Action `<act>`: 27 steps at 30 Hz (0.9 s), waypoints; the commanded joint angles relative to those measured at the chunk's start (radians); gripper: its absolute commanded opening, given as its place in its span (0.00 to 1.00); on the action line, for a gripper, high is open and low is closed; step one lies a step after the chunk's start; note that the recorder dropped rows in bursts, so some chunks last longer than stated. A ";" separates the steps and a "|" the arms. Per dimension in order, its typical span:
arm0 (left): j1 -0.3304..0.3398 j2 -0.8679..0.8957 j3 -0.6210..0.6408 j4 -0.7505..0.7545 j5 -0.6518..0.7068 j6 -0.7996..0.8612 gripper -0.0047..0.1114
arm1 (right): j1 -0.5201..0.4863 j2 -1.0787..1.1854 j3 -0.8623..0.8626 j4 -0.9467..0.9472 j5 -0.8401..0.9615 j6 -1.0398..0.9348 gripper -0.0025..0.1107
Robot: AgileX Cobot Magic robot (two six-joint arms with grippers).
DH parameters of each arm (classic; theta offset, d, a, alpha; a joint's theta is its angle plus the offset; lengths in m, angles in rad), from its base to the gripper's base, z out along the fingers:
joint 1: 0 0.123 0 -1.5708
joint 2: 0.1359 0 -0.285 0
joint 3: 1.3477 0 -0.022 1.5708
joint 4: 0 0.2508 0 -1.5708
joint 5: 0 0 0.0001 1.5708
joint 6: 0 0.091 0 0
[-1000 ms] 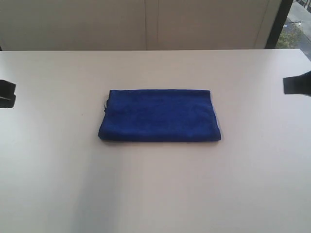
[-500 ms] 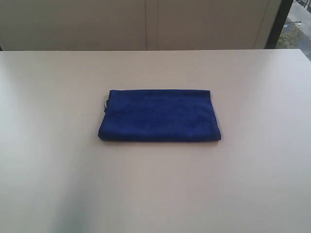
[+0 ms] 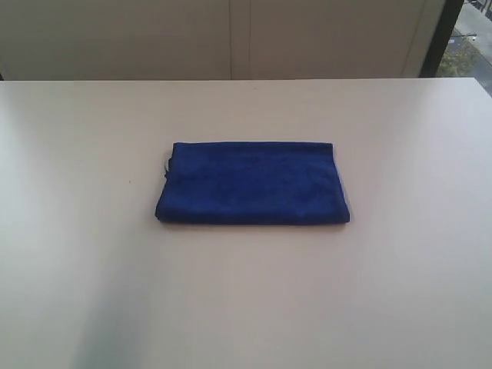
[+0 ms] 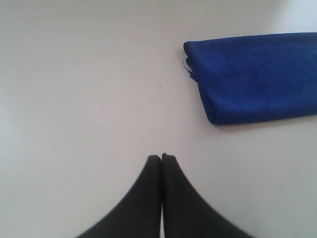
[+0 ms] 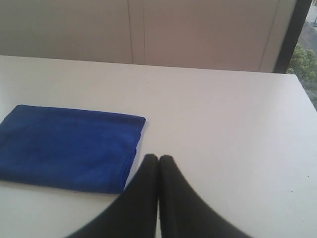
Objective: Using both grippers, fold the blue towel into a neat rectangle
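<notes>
Lying folded into a flat rectangle, the blue towel (image 3: 252, 183) rests in the middle of the white desk (image 3: 92, 292), in the same place as one second ago. Since then both black arm ends have left the left and right edges of the exterior view. The left end effector (image 4: 162, 157) and the right end effector (image 5: 158, 158) are closed tight and hold nothing, each a little apart from the towel.

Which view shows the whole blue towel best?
Exterior view: the blue towel lies whole, a folded rectangle with all four edges visible. The left wrist view shows only one end; the right wrist view shows most of it, clipped at the frame edge.
</notes>
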 commanded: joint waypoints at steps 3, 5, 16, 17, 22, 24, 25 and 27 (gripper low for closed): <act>0.001 -0.009 0.007 -0.008 0.006 -0.004 0.04 | -0.004 -0.006 0.004 0.000 -0.005 0.002 0.02; 0.001 -0.009 0.007 -0.008 0.006 -0.004 0.04 | -0.004 -0.006 0.004 0.000 -0.005 0.002 0.02; 0.001 -0.009 0.007 -0.008 0.006 -0.004 0.04 | -0.004 -0.006 0.004 0.000 -0.005 0.002 0.02; 0.001 -0.009 0.007 -0.008 0.006 -0.004 0.04 | -0.004 -0.006 0.004 0.000 -0.005 0.002 0.02; 0.001 -0.009 0.007 -0.008 0.006 -0.004 0.04 | -0.004 -0.006 0.011 0.000 -0.004 0.002 0.02; 0.001 -0.009 0.007 -0.008 0.004 -0.004 0.04 | -0.004 -0.011 0.028 0.000 -0.013 0.002 0.02; 0.001 -0.009 0.007 -0.008 0.004 -0.004 0.04 | -0.004 -0.015 0.043 0.000 -0.019 0.002 0.02; 0.001 -0.009 0.007 -0.008 0.004 -0.004 0.04 | -0.004 -0.025 0.079 0.000 -0.036 0.002 0.02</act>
